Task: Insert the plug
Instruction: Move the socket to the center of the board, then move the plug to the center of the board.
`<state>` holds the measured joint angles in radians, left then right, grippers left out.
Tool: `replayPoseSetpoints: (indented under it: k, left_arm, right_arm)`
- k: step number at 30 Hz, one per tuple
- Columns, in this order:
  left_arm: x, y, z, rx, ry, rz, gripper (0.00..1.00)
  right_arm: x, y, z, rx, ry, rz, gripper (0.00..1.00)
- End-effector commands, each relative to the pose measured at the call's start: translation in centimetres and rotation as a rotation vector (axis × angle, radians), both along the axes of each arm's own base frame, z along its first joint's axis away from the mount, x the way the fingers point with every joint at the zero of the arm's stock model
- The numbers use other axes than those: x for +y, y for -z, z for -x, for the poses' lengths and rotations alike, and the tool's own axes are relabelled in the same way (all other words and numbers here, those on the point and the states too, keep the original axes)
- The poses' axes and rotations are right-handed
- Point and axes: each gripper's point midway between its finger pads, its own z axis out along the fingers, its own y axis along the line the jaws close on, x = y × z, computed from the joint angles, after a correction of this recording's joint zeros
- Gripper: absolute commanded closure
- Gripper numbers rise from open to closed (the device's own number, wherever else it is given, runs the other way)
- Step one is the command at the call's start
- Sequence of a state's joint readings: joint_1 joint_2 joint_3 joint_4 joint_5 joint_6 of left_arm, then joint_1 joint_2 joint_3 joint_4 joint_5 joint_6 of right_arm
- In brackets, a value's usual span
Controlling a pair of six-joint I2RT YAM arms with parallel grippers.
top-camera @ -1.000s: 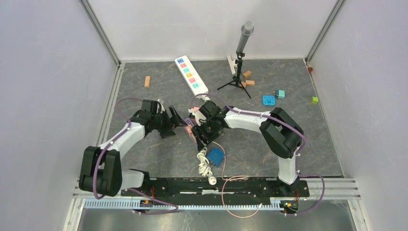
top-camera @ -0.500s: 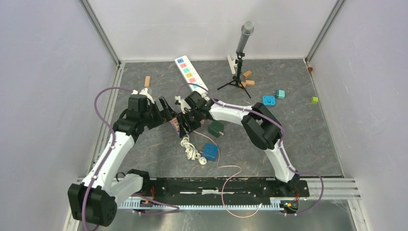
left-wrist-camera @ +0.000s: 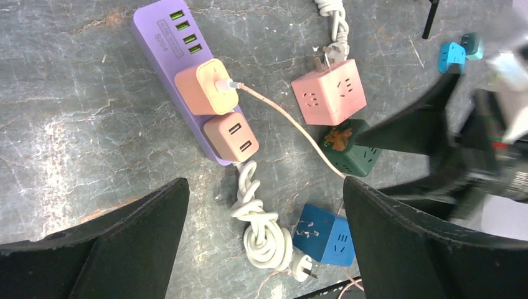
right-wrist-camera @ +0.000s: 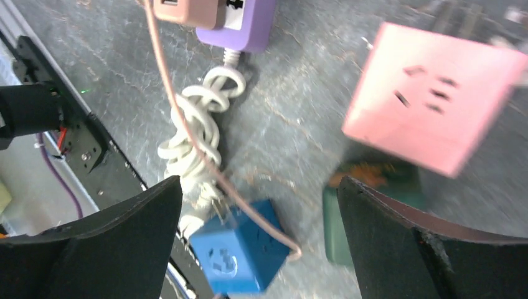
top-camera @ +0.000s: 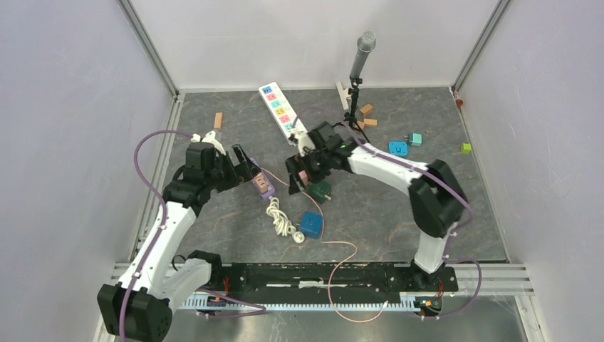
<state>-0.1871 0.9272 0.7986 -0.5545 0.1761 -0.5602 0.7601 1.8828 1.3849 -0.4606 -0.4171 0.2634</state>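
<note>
A purple power strip (left-wrist-camera: 163,34) lies on the grey floor, also seen from above (top-camera: 263,186). A pale yellow charger plug (left-wrist-camera: 200,92) with a thin pink cable (left-wrist-camera: 292,128) sits in the strip, and a pinkish adapter (left-wrist-camera: 231,137) sits beside it. My left gripper (left-wrist-camera: 264,184) hangs open above the strip's USB end, holding nothing. My right gripper (right-wrist-camera: 258,180) is open and empty too, just right of the strip (top-camera: 303,169), over a pink socket cube (right-wrist-camera: 433,118) and a green cube (right-wrist-camera: 367,212).
The strip's white cord (left-wrist-camera: 264,230) is coiled by a blue socket cube (left-wrist-camera: 324,233), its plug (left-wrist-camera: 303,268) loose on the floor. A white power strip (top-camera: 283,110), a microphone tripod (top-camera: 350,114) and small blocks (top-camera: 366,114) stand at the back.
My right gripper has opened and pulled away to the right from the purple strip. The left gripper stays open beside the strip, hardly moved over the last half second.
</note>
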Motion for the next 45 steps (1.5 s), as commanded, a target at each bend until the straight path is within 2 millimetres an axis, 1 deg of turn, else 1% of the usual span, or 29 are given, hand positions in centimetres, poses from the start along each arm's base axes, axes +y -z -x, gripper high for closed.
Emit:
replayPoseSetpoints:
  k: [1,3,6,8,11,12,15,16,18,19,20,21,22,24,25,26,27,28,30,31,32,36,38,41,45]
  left_arm:
    - [-0.8,-1.1,-1.6,-0.057,-0.008,0.066,0.00]
    - [-1.5,-1.2,-2.0,-0.059,0.002,0.103,0.00]
    - [-2.5,-1.4,-2.5,-0.050,0.025,0.153,0.00]
    - [-3.0,-1.6,-2.8,-0.031,0.041,0.173,0.00]
    - [-4.2,-2.4,-3.4,-0.022,0.088,0.196,0.00]
    - [-4.9,-2.7,-3.6,-0.022,0.112,0.195,0.00]
    - [-6.8,-3.1,-3.9,-0.001,0.160,0.161,0.00]
    - [-7.7,-3.4,-4.0,0.001,0.179,0.149,0.00]
    - [-9.5,-3.3,-4.1,0.024,0.208,0.109,0.00]
    - [-10.7,-3.4,-3.9,0.027,0.232,0.088,0.00]
    - [-11.5,-2.9,-4.0,0.044,0.240,0.057,0.00]
    - [-12.5,-3.0,-3.9,0.047,0.254,0.033,0.00]
    - [-13.3,-2.6,-4.0,0.062,0.257,0.003,0.00]
    - [-14.7,-2.1,-4.1,0.086,0.259,-0.052,0.00]
    - [-14.9,-1.5,-4.2,0.105,0.246,-0.092,0.00]
    - [-15.2,-1.3,-4.3,0.115,0.238,-0.121,0.00]
    - [-15.2,-0.8,-4.5,0.126,0.215,-0.156,0.00]
    - [-15.4,-0.4,-4.7,0.142,0.197,-0.181,0.00]
    - [-15.4,0.5,-5.1,0.185,0.150,-0.220,0.00]
    - [-15.5,0.5,-5.4,0.204,0.125,-0.226,0.00]
    - [-15.2,1.1,-5.5,0.236,0.086,-0.250,0.00]
    - [-15.6,2.6,-5.9,0.346,-0.005,-0.262,0.00]
    - [-16.3,3.8,-5.8,0.406,-0.024,-0.255,0.00]
    - [-16.8,5.4,-5.5,0.491,-0.069,-0.253,0.00]
    - [-17.8,7.4,-5.1,0.586,-0.048,-0.258,0.00]
  right_arm:
    - [-3.0,-5.2,-0.5,-0.100,0.016,-0.083,0.02]
    - [-4.3,-6.1,-0.4,-0.108,0.037,-0.104,0.02]
    - [-6.5,-6.5,-0.4,-0.105,0.080,-0.103,0.02]
    - [-8.1,-6.4,-0.5,-0.102,0.115,-0.098,0.02]
    - [-10.7,-5.5,-0.4,-0.083,0.174,-0.068,0.02]
    - [-11.7,-5.1,-0.5,-0.078,0.201,-0.051,0.02]
    - [-14.9,-4.1,-0.9,-0.069,0.303,0.003,0.02]
    - [-16.0,-4.0,-1.2,-0.073,0.339,0.013,0.02]
    - [-18.1,-3.9,-1.8,-0.090,0.412,0.050,0.02]
    - [-19.2,-4.0,-2.1,-0.103,0.446,0.063,0.02]
    - [-20.2,-4.1,-2.4,-0.116,0.476,0.079,0.02]
    - [-21.2,-4.2,-2.7,-0.129,0.511,0.093,0.02]
    - [-22.0,-4.3,-2.9,-0.135,0.543,0.097,0.02]
    - [-23.4,-4.6,-3.1,-0.149,0.601,0.085,0.02]
    - [-23.9,-4.7,-3.1,-0.152,0.633,0.078,0.02]
    - [-24.6,-4.6,-3.1,-0.149,0.672,0.076,0.02]
    - [-25.4,-4.2,-2.8,-0.128,0.723,0.092,0.02]
    - [-25.9,-3.6,-2.5,-0.100,0.753,0.095,0.02]
    - [-26.2,-2.3,-1.6,-0.048,0.770,0.085,0.02]
    - [-26.4,-1.9,-1.4,-0.036,0.783,0.077,0.02]
    - [-26.3,-1.6,-1.0,-0.028,0.787,0.061,0.02]
    - [-26.1,-0.8,-0.3,-0.015,0.784,0.038,0.02]
    - [-26.2,-0.5,0.0,-0.008,0.773,0.046,0.02]
    - [-26.2,-0.2,0.1,-0.009,0.763,0.053,0.02]
    - [-26.2,0.0,0.2,-0.006,0.745,0.060,0.02]
